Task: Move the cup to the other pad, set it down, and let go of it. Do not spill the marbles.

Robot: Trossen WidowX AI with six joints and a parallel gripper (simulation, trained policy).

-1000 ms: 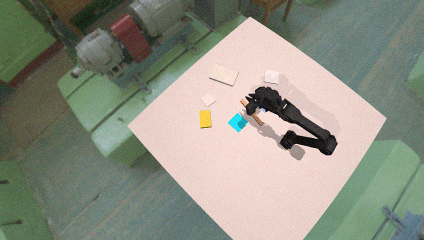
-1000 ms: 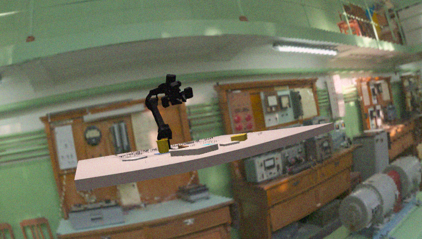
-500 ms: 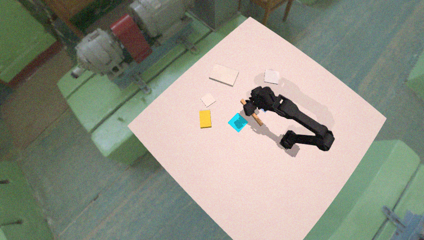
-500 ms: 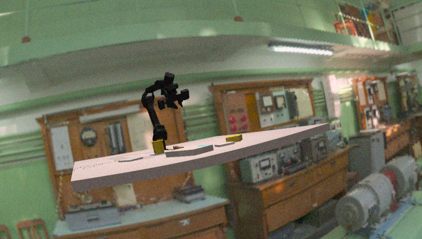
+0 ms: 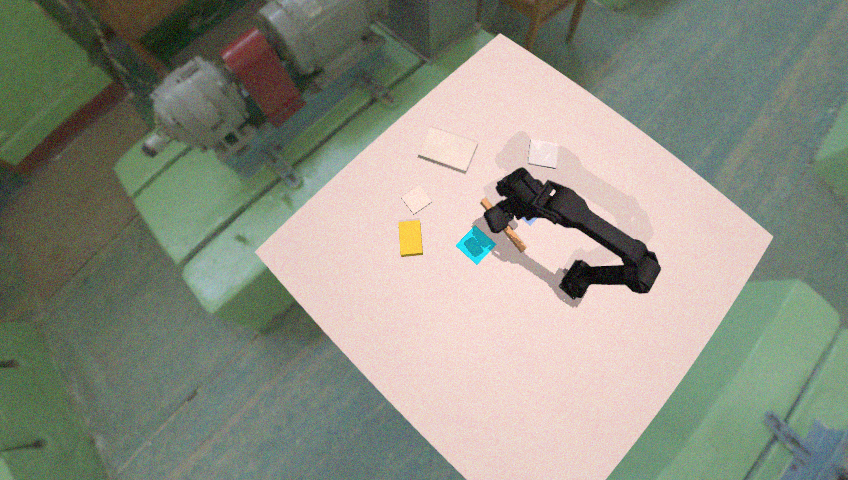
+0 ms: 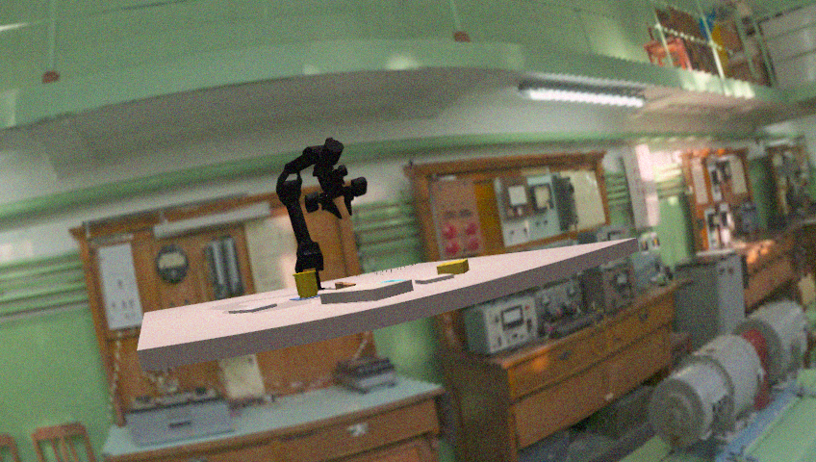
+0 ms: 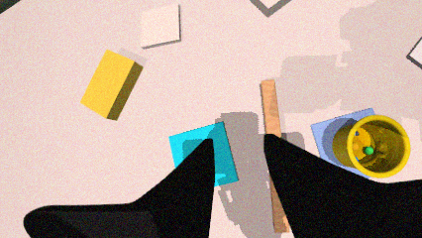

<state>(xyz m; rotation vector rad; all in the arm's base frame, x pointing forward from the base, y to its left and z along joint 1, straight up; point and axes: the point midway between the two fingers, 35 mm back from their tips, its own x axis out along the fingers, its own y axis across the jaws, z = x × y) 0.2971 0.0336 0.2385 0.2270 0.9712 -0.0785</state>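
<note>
Green-walled workshop surrounds the pale table (image 5: 535,356) (image 6: 229,326) (image 7: 45,89), whose far corners reach past the arm. On it, the yellow cup (image 6: 306,284) (image 7: 378,146) stands upright on the blue pad (image 5: 529,221) (image 6: 303,297) (image 7: 319,130), marbles (image 7: 369,150) inside. Beyond a wooden strip (image 5: 516,237) (image 6: 344,284) (image 7: 270,106) lies the cyan pad (image 5: 476,245) (image 6: 392,281) (image 7: 228,159), presumably the goal; the yellow block (image 5: 410,237) (image 6: 452,267) (image 7: 111,84) sits farther off, toward the table's left corner as seen from above. The tool (image 5: 490,218) (image 6: 341,215) (image 7: 238,144) hangs high, partly open, nothing between its fingers. Coming down off-centre could knock the rim and tip the marbles out, since the cup stands to one side of the fingers. Fingers spread too little might also push it off its pad. Later, a low carry could catch the strip.

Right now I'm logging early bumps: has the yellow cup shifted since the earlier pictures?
No, no visible shift either way: in the exterior view the yellow cup stands upright on the blue pad, as before.
</note>
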